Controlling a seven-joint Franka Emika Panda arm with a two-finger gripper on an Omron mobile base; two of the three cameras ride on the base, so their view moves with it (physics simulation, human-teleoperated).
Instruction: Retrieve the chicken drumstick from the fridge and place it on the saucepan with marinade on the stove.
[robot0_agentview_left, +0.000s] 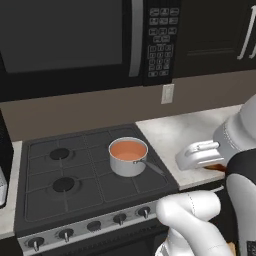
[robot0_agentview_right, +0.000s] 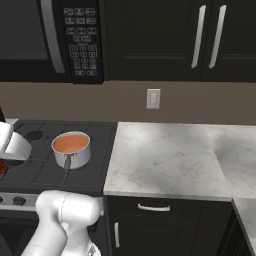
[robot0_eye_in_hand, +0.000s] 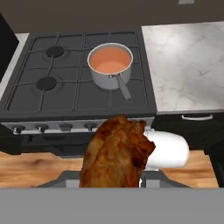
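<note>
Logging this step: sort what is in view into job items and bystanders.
Job: chicken drumstick held in the gripper; saucepan of marinade; stove.
Bystanders: microwave; wall outlet; marble counter; upper cabinets.

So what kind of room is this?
A kitchen, it looks like. There's a black gas stove with a saucepan of orange marinade on it, a microwave mounted above, and a marble-look counter with dark cabinets.
</note>
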